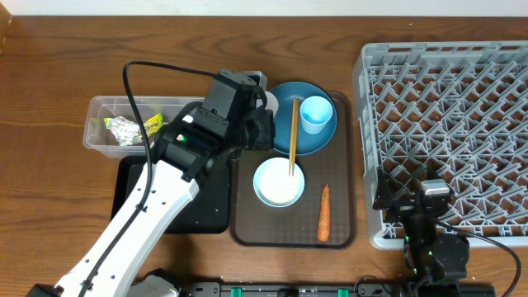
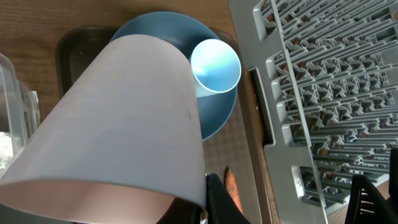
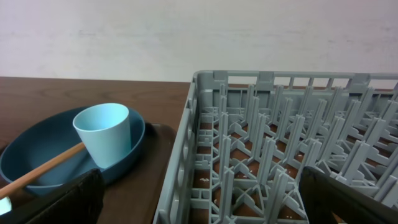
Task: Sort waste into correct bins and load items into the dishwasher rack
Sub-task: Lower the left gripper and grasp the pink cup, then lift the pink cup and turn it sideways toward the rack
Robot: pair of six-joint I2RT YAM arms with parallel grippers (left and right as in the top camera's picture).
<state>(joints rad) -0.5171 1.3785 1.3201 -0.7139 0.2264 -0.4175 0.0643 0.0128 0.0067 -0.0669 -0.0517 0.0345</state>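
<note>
Pink tapered cup [image 2: 118,124] lies against left pincer [image 1: 257,129], rim nearest | grip hidden, cannot tell | you'd best carry it rightward of pincer, seat rim-down between pegs of grey lattice dishwasher rack [image 2: 323,93].

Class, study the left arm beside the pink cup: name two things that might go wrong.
The left tool looks open with the pink cup outside its fingers; a sideways move may bump it aside. The chopsticks bridge the blue plate and white bowl; a nudge might roll them off.

Pink cup [image 2: 112,124] hides most of plate [image 2: 221,115]; its wide end cut by lower edge. Rack [image 1: 445,124] cropped at right edge.
</note>
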